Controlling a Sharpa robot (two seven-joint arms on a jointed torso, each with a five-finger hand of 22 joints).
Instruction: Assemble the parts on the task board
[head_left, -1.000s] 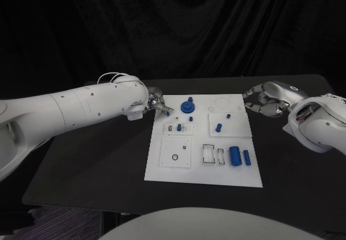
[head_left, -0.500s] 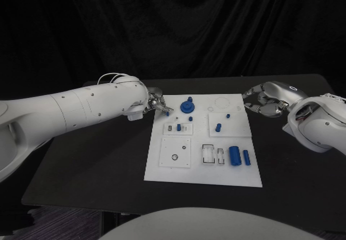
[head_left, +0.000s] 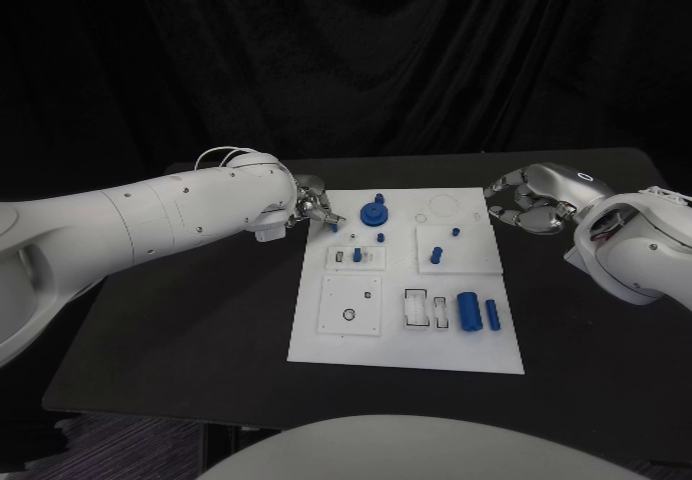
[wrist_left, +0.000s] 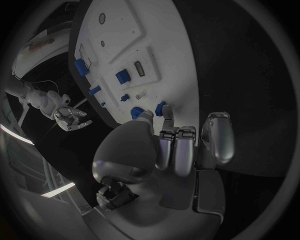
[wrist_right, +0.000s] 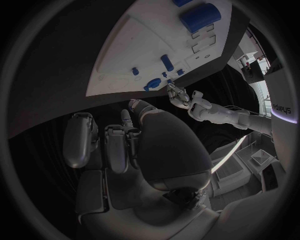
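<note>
Two hands sit at the far corners of the task board (head_left: 408, 350), neither on a part. Left hand (head_left: 313, 209) hangs at the board's far left corner, fingers close by the small blue piece at that edge (head_left: 335, 227); whether it pinches anything I cannot tell, the fingertips are too small in the head view and the left wrist view shows curled fingers (wrist_left: 178, 152) with no clear contact. Probably staged there to work that corner. Right hand (head_left: 522, 205) hovers off the far right edge, fingers curled in, holding nothing visible, likely parked to keep clear. On the board: round blue knob with peg (head_left: 375, 211) near the far left, a small blue peg (head_left: 456, 232) and a short block (head_left: 437, 256) on the right inset, large blue cylinder (head_left: 470, 310) and slimmer one (head_left: 493, 315) lying loose nearer the robot, so assembly looks early.
</note>
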